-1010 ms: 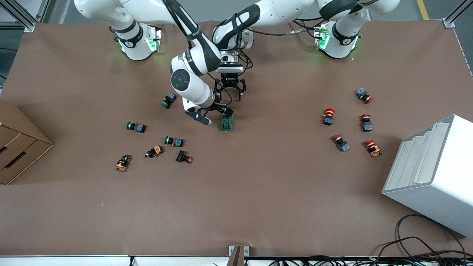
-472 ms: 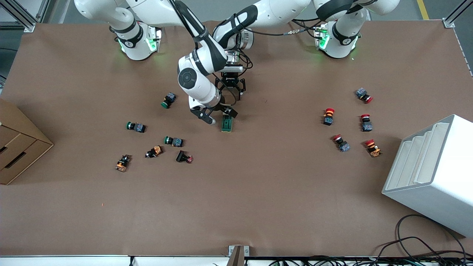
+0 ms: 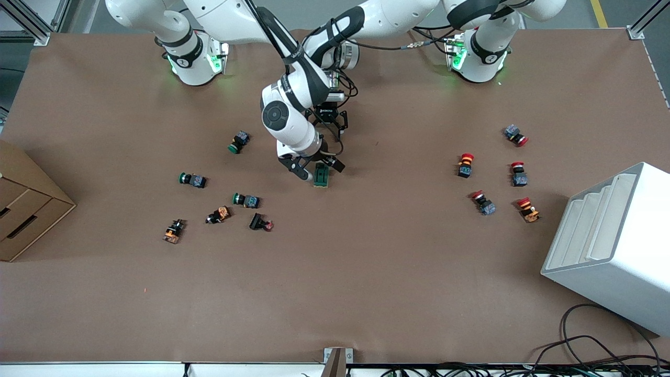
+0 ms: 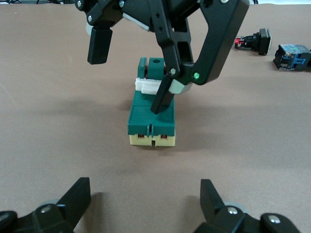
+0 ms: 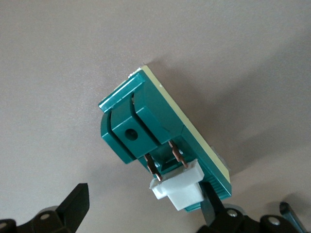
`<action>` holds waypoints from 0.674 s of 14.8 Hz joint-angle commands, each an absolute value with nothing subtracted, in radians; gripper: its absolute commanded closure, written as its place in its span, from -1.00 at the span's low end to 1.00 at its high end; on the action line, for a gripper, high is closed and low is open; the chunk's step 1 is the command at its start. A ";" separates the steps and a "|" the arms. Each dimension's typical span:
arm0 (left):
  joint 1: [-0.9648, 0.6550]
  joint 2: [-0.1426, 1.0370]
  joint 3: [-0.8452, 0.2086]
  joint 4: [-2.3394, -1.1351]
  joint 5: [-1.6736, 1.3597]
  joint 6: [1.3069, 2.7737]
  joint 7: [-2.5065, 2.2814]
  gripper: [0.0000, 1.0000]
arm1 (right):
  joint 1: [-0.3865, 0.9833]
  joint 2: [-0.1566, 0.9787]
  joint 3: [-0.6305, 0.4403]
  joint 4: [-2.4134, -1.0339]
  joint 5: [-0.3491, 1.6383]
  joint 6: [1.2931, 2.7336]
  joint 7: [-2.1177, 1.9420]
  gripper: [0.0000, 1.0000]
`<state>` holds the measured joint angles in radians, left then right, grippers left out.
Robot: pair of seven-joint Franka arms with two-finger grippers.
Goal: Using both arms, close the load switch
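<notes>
Between the spread jaws of the right gripper [image 3: 316, 170] the load switch [image 3: 321, 175] is seen lying flat on the brown worktop [image 3: 366, 272], its long axis running toward the front camera and away from it. Its cream-edged end is turned toward the left gripper [image 3: 328, 123], as the left wrist view shows, while the white lever [image 4: 151, 85] sits raised toward the end nearer the front camera. One right finger [image 4: 164, 94] is set on the green top beside the lever; the other finger [image 4: 99, 44] hangs clear to one side, so the right jaws are wide and nothing is clasped. The left gripper is held low over the worktop just short of the switch, jaws wide and empty, with the switch lined up between them but apart from both. In the right wrist view the switch's pins and round hole are visible, and part of the body is cut off by a finger. Green-capped push-buttons [image 3: 191, 179] are scattered toward the right arm's end, red-capped push-buttons [image 3: 465, 165] toward the left arm's end. A cardboard box [image 3: 26, 204] and a white tiered rack [image 3: 612, 246] are cut off at the edges; cables [image 3: 591, 345] trail off the worktop edge.
</notes>
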<state>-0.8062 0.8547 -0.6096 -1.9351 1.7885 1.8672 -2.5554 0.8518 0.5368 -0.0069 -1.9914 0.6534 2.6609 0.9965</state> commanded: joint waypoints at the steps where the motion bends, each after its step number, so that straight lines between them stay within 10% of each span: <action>1: -0.816 0.861 -0.603 -1.933 1.790 1.864 -2.583 -1.00 | 0.859 0.546 -0.018 -1.964 0.678 2.693 1.008 -1.00; 10: -0.818 0.865 -0.601 -1.936 1.790 1.864 -2.577 -0.99 | 0.805 0.546 -0.026 -1.871 0.673 2.684 1.058 -1.00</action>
